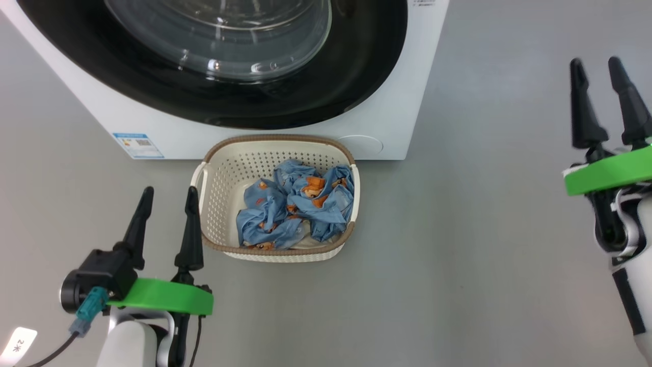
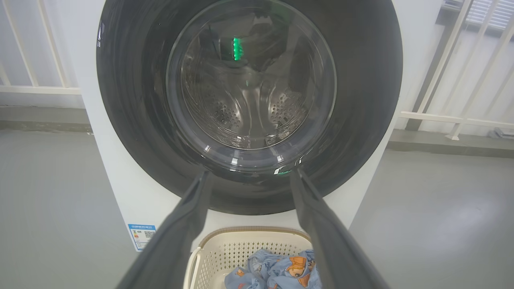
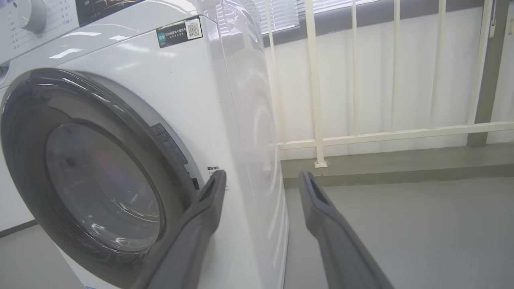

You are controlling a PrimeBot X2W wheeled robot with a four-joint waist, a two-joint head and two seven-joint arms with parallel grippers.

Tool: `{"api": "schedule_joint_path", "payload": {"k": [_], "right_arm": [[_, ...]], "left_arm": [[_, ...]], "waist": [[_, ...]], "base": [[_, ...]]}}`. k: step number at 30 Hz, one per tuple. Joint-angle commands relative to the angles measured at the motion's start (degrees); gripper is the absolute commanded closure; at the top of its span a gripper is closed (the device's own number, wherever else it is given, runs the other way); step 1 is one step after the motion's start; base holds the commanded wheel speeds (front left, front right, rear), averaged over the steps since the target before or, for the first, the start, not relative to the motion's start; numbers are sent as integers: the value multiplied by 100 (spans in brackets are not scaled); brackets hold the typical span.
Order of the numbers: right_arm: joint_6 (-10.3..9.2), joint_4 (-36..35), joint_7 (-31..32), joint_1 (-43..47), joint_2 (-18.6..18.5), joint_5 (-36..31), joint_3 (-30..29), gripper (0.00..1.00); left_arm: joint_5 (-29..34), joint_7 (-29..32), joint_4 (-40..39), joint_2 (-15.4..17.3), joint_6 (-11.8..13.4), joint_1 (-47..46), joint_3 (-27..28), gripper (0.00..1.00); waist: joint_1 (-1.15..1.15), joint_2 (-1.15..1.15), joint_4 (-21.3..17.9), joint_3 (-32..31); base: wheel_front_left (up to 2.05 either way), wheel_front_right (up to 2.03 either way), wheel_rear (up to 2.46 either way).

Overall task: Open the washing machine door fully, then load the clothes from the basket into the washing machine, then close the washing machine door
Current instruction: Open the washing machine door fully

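Observation:
The white washing machine (image 1: 392, 92) stands ahead with its glossy black round door (image 1: 153, 86) slightly ajar, its right edge standing off the front; the door (image 2: 132, 120) and its glass window (image 2: 251, 88) face me in the left wrist view. On the floor before it sits the cream basket (image 1: 224, 173) holding the blue clothes (image 1: 295, 206) with orange figures. My left gripper (image 1: 169, 196) is open just left of the basket, empty. My right gripper (image 1: 596, 66) is open in the air, far right of the machine, its fingers (image 3: 200, 216) pointing past the machine's right front corner (image 3: 237, 120).
Grey floor (image 1: 458, 255) spreads all around the basket and machine. A white railing (image 3: 381, 134) and a window wall stand behind the machine on its right side. A blue label sticker (image 1: 137, 145) marks the machine's lower left front.

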Motion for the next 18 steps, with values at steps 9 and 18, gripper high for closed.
{"api": "schedule_joint_path", "payload": {"k": [9,18], "right_arm": [[32,198,-46,-656,-326,1439,432,100],[32,311,449,-1405,-601,3857,873,100]], "left_arm": [[-91,-36,-233,70,3,-260,107,0],[-83,-36,-351,70,3,-302,85,0]], "waist": [[0,0,208,241],[0,0,286,453]], "base": [[0,0,0],[0,0,0]]}}
